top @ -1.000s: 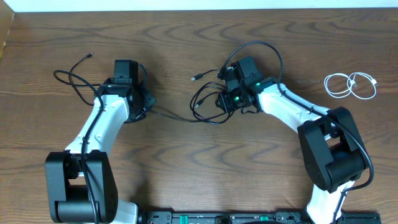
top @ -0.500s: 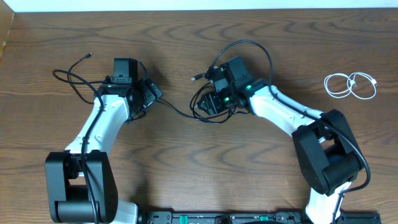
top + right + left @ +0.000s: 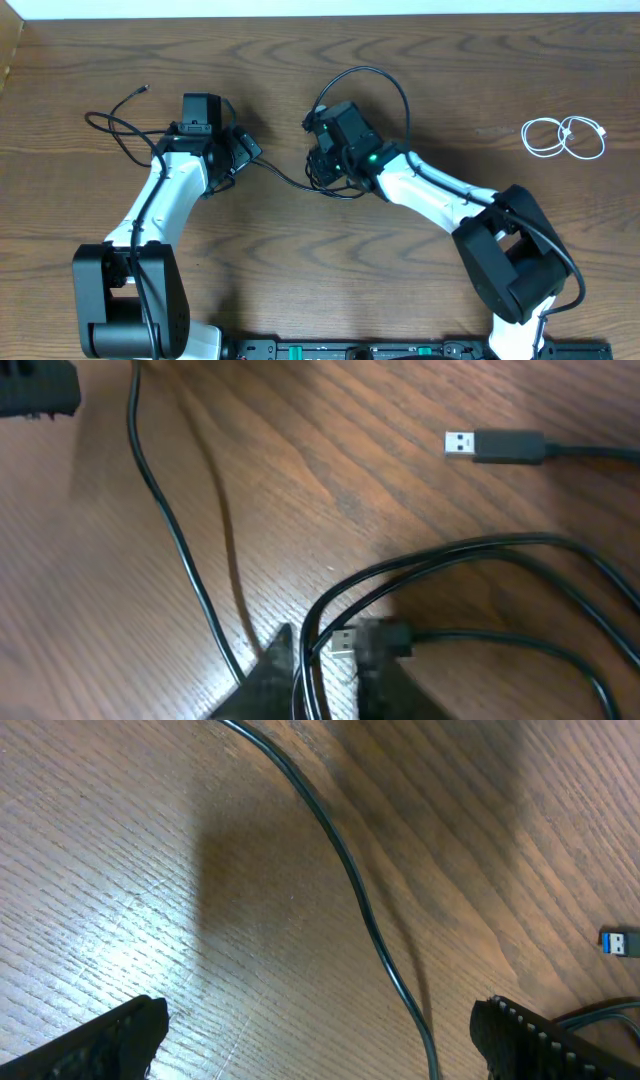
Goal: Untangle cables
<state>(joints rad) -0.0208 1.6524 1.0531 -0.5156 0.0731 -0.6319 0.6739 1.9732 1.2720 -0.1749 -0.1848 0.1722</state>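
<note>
Black cables (image 3: 292, 185) lie tangled at mid-table, one strand running from my left gripper (image 3: 245, 150) to my right gripper (image 3: 318, 152). Another black cable (image 3: 118, 128) curls at the far left. In the left wrist view my left gripper (image 3: 325, 1035) stands wide open, and a black strand (image 3: 365, 915) lies on the wood between its fingers (image 3: 110, 1040), touching neither. My right gripper (image 3: 335, 650) is closed narrowly on two black strands (image 3: 312, 645), with a USB plug (image 3: 345, 640) right at its fingertips. A second USB plug (image 3: 490, 445) lies free further off.
A white cable (image 3: 565, 137) lies coiled at the far right, apart from the tangle. A black loop (image 3: 365, 75) arches behind the right gripper. A blue-tipped plug (image 3: 620, 942) shows at the right edge of the left wrist view. The table's far edge (image 3: 320, 15) runs along the top.
My left gripper has opened and let go of the black strand. My right arm has moved left over the cable bundle, its jaws opening and closing again.
</note>
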